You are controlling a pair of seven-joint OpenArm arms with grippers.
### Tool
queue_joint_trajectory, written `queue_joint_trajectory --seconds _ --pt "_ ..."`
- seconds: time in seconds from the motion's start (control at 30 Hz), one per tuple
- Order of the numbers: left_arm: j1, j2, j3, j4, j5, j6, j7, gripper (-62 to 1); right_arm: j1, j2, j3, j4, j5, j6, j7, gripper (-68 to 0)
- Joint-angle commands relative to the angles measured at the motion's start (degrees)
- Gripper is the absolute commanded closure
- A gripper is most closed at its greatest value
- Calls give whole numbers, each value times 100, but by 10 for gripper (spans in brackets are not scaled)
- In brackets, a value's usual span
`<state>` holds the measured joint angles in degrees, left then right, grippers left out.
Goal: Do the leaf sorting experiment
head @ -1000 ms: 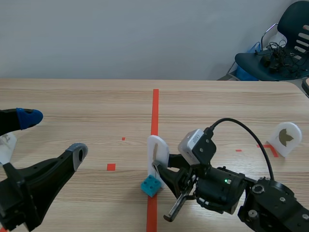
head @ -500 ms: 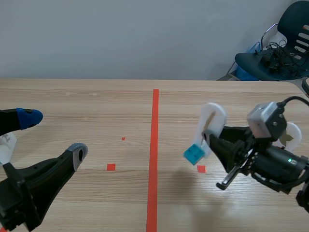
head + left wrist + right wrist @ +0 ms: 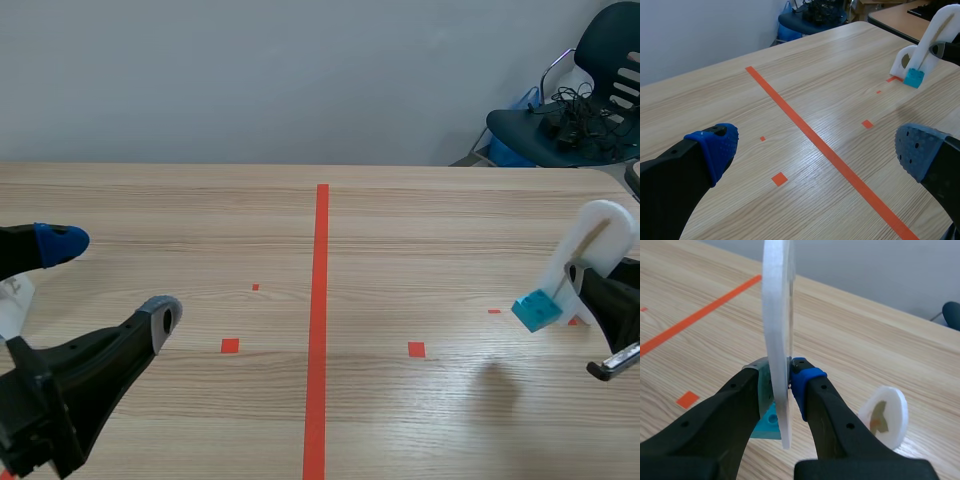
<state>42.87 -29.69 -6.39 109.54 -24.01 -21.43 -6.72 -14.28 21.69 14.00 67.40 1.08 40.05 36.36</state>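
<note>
My right gripper [image 3: 782,375] is shut on a thin white disc [image 3: 776,300] that stands on edge, with a teal cube [image 3: 767,425] fixed at its foot. In the scene view that disc [image 3: 602,235] and its cube [image 3: 535,312] hang above the table at the far right, and the right gripper [image 3: 590,290] is mostly out of view. A second white disc [image 3: 885,414] carrying a brownish leaf shape stands on the table just beyond. My left gripper [image 3: 110,280] is open at the near left, with nothing between its fingers [image 3: 715,145].
An orange-red tape line [image 3: 320,300] runs down the middle of the table, with small tape squares [image 3: 230,346] beside it. A dark chair [image 3: 580,110] loaded with cables stands beyond the table's far right corner.
The right arm has lifted the white disc with the teal cube from the centre line and carried it to the far right. The left arm has not moved.
</note>
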Motion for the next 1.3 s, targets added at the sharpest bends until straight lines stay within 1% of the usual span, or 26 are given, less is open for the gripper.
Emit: queue_joint_trajectory --seconds 0.0,0.17,0.23,0.3,0.37,0.5,0.67,0.87,1.07,1.17,1.27 --pt "-9 31 -48 74 -31 -11 -81 -623 98 105 -94 -92 105 26 109 -64" --pt "-20 31 -48 74 -33 -11 -79 -623 262 214 -94 -369 107 -20 118 -63" --pt "-20 28 -48 74 -31 -11 -79 -623 398 293 -94 -529 107 -184 87 -64" --pt "-20 28 -48 74 -31 -11 -79 -623 544 352 -94 -723 107 -470 44 -64" --pt "-20 28 -48 74 -31 -11 -79 -623 706 374 -94 -955 107 -581 -22 -63" --pt "-20 31 -48 74 -31 -11 -79 -623 1003 376 -94 -1379 105 -645 -24 -63" --pt "-20 31 -48 74 -31 -11 -79 -623 1145 380 -94 -1735 105 -1078 -26 -63" --pt "-20 31 -48 74 -31 -11 -79 -623 1126 389 -94 -1803 105 -1084 -286 -64" --pt "-20 31 -48 74 -31 -11 -79 -623 1075 444 -94 -1803 105 -1204 -573 -72" --pt "-20 31 -48 74 -31 -11 -81 -623 1014 507 -94 -1803 107 -1202 -544 -137" --pt "-22 31 -48 74 -31 -11 -85 -623 981 586 -94 -1799 107 -1193 -361 -217"
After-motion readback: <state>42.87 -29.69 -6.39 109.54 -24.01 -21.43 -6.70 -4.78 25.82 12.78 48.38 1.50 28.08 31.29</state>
